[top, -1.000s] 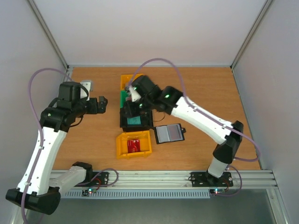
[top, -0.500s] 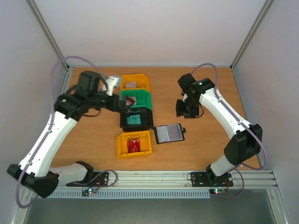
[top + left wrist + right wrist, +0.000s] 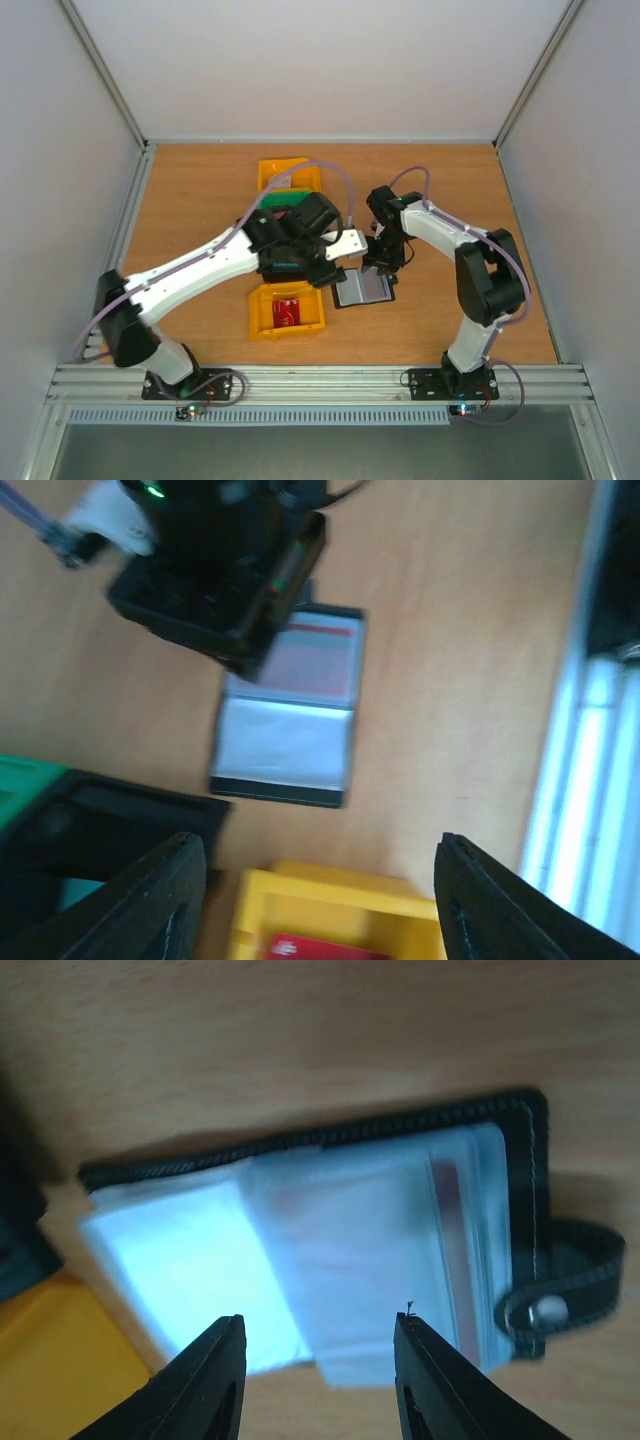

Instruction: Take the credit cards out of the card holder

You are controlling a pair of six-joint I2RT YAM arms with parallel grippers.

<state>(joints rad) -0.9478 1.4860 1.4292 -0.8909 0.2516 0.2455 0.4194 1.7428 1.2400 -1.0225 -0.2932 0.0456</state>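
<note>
1. The card holder (image 3: 362, 288) lies open and flat on the table (image 3: 200, 200), just to the right of the near yellow bin (image 3: 256, 316), with its clear pockets facing up and its snap strap (image 3: 560, 1300) sticking out at one side
2. A reddish card (image 3: 452, 1225) shows through one pocket, inside the card holder
3. The right claw (image 3: 320, 1318) hangs close above the open pockets, its fingers apart with nothing between them; I cannot tell whether it touches the plastic
4. The left claw (image 3: 320, 848) is over the edge of the black bin (image 3: 110, 815) and the near yellow bin, spread open and empty, apart from the card holder
5. A red card (image 3: 286, 313) lies in the near yellow bin
</note>
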